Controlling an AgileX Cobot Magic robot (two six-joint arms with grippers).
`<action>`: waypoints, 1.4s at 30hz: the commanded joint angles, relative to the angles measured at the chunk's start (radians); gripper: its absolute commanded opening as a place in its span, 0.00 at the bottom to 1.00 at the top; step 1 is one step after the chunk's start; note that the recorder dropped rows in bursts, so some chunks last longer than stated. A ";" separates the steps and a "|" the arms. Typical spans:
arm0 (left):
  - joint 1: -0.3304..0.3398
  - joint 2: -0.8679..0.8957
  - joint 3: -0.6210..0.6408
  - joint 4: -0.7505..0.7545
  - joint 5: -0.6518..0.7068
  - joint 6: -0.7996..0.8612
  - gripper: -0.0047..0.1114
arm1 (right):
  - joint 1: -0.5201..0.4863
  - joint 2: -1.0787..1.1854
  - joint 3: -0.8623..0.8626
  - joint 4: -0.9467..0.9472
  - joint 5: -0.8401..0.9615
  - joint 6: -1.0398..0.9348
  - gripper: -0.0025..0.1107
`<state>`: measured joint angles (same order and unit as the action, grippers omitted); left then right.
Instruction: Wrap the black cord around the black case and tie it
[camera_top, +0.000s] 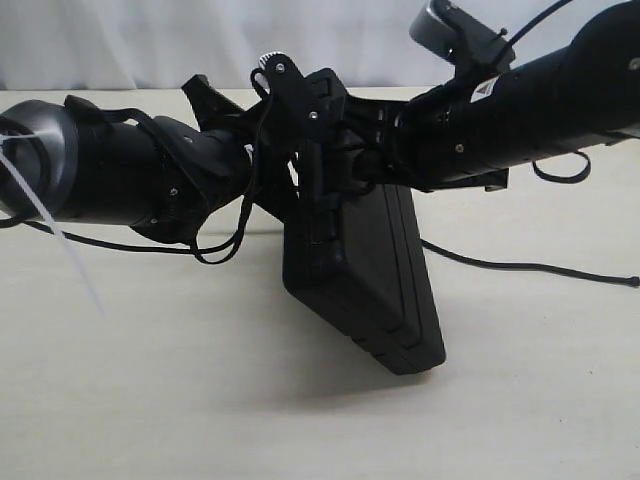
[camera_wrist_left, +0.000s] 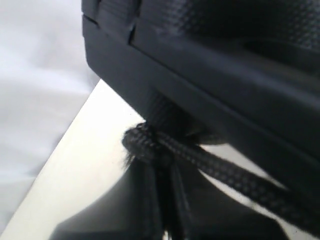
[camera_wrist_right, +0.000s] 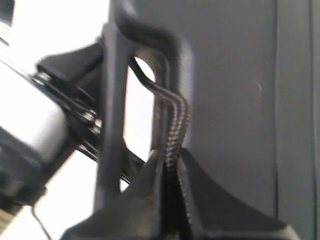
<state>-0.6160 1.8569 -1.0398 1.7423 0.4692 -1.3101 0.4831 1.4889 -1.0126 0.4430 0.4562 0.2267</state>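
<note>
The black case (camera_top: 370, 290) stands tilted on one lower corner on the table, its upper end between both arms. In the left wrist view, my left gripper (camera_wrist_left: 167, 167) is shut on the black cord (camera_wrist_left: 225, 170) just behind its frayed knot (camera_wrist_left: 142, 142), right under the case's edge (camera_wrist_left: 210, 75). In the right wrist view, my right gripper (camera_wrist_right: 170, 165) is shut on a single stretch of cord (camera_wrist_right: 177, 120). That stretch comes out of the handle slot (camera_wrist_right: 142, 110) of the case (camera_wrist_right: 235, 100). Both fingertips are hidden among black parts in the exterior view.
The beige table (camera_top: 200, 400) spreads in front of the case. A thin black strand (camera_top: 530, 267) trails over the table to the right. The left arm (camera_top: 120, 170) and right arm (camera_top: 540, 100) hang low over the back. A white strap (camera_top: 60, 240) hangs at the left.
</note>
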 joint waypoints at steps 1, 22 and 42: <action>-0.007 -0.006 -0.008 -0.006 -0.006 0.089 0.08 | -0.006 -0.049 -0.007 -0.010 -0.062 -0.006 0.06; 0.087 -0.088 0.033 -0.287 -0.253 0.311 0.54 | -0.008 -0.051 -0.010 -0.123 -0.223 -0.010 0.06; 0.322 -0.018 0.061 -0.298 -0.946 0.297 0.49 | -0.008 -0.051 -0.010 -0.171 -0.227 -0.010 0.06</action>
<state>-0.2924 1.8117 -0.9810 1.4371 -0.4604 -1.0146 0.4815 1.4462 -1.0126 0.2835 0.2433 0.2246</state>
